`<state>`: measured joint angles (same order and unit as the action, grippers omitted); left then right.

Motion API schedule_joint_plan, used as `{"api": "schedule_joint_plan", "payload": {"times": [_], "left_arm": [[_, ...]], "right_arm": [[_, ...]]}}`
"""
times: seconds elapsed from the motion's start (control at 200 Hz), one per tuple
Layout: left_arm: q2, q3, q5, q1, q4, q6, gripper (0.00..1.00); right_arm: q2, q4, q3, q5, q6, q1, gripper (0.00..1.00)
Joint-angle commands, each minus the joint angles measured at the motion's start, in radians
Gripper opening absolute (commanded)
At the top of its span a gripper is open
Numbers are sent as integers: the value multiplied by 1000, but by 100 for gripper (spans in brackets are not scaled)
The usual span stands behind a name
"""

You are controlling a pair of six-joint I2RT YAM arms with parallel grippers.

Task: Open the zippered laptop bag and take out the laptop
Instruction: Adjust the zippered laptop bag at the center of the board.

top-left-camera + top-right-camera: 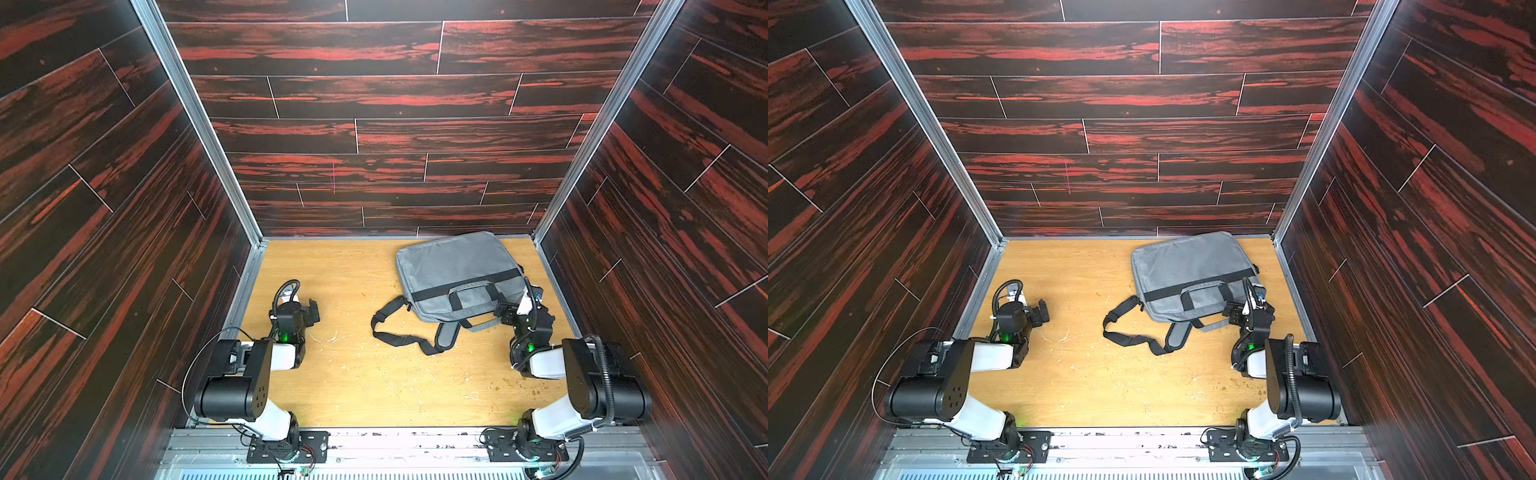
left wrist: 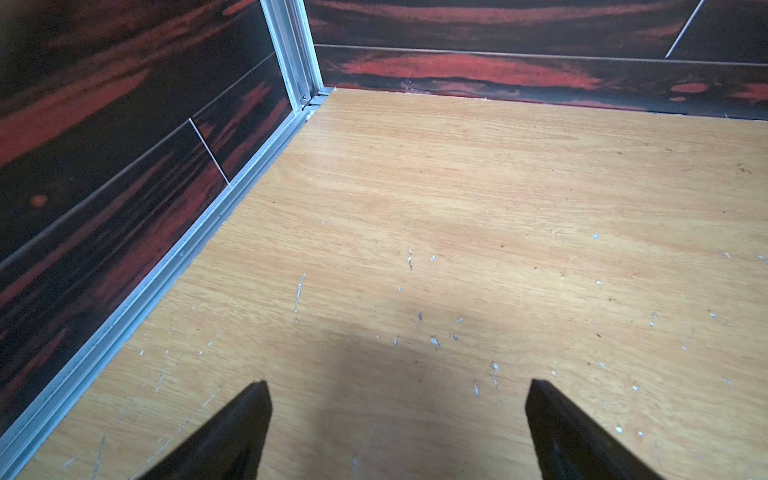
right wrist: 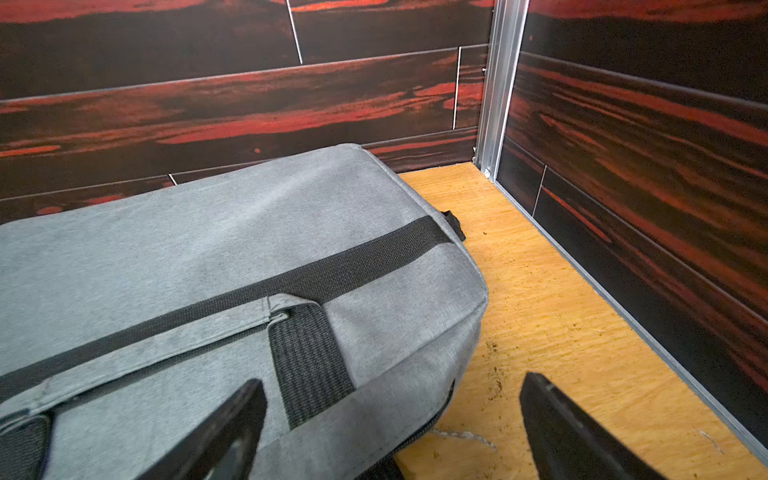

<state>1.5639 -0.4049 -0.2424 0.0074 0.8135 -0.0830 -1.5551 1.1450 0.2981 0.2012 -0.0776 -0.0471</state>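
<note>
The zippered laptop bag lies flat on the wooden table in the right centre of both top views, its far edge close to the back wall and its body turned slightly askew; a black webbing stripe crosses its upper face, with a grey hand strap arched just below that stripe; the long black shoulder strap trails off the bag's lower left corner and loops across the table toward the frame's centre; the right gripper stands at the bag's lower right corner in both top views, jaws spread wide and grasping nothing; its wrist view shows the gripper with one finger over the grey fabric beside a strap end and the other over bare table, though whether either touches cannot be told; the left gripper sits at the left centre of the top views, well apart from the bag, released too; its wrist view shows the gripper parted above scuffed wood.
</note>
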Motion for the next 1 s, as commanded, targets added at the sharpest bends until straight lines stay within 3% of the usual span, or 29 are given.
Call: {"api": "schedule_joint_plan", "payload": {"times": [0.0, 0.531, 0.671, 0.746, 0.852, 0.997], "left_arm": [[-25, -15, 8, 6, 6, -5, 100], [-24, -18, 11, 8, 7, -7, 100], [-84, -12, 48, 8, -5, 14, 100], [-176, -29, 63, 8, -104, 22, 100], [-312, -175, 136, 8, -452, 13, 100], [-360, -345, 258, 7, -702, -82, 100]], "right_arm": [[-11, 21, -1, -3, -2, -4, 99], [-9, 22, -2, -5, -5, -5, 99], [50, -20, -2, -9, 3, -4, 99], [133, -124, 21, -19, 17, 1, 99], [268, -350, 88, -59, -6, 3, 99], [397, -673, 208, -196, -129, 4, 99]]}}
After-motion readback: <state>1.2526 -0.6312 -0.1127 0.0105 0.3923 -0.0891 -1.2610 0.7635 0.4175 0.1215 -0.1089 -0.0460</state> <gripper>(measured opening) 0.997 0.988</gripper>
